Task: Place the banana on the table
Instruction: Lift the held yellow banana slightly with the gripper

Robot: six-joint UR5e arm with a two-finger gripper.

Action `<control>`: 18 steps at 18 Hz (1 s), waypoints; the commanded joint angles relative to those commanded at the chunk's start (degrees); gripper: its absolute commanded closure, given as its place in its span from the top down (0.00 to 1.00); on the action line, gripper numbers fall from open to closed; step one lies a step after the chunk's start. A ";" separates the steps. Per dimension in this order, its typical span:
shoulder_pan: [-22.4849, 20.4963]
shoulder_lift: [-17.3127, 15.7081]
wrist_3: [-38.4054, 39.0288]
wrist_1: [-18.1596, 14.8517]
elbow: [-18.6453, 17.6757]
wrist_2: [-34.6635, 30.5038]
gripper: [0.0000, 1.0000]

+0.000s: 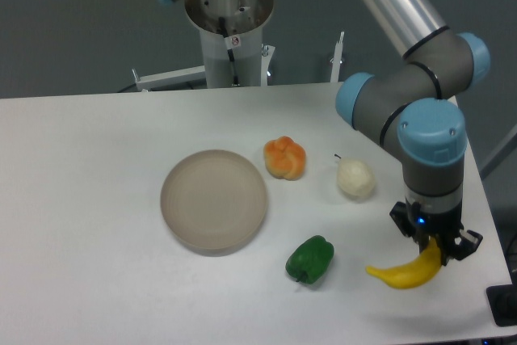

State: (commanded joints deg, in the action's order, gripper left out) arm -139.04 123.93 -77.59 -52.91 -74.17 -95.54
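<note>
You get one fixed view, set high at the table's [97,224] front edge and angled down across it toward the arm's base [230,30]; the claw [436,250] sits near the frame's lower right corner.

UR5e arm [404,111]: grey cylindrical joint housings with light-blue end caps, joined by a polished silver tube. Black seam rings at the joints. Wrist ends in a small black two-finger gripper [435,250] with a blue indicator light. Base column [230,30]: white and grey, with a small red-marked label and a black cable running down its front.
</note>
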 joint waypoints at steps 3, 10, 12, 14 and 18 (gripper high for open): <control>-1.84 -1.14 -4.83 0.09 -2.81 0.09 0.37; -5.45 -1.41 -11.87 1.05 -6.33 0.26 0.37; -6.15 -0.89 -12.32 0.97 -6.78 0.26 0.37; -6.33 0.17 -12.14 0.97 -6.69 0.35 0.37; -6.60 2.19 -11.01 0.97 -6.43 1.49 0.37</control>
State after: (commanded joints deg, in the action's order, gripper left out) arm -145.63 126.12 -88.60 -51.94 -80.60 -94.05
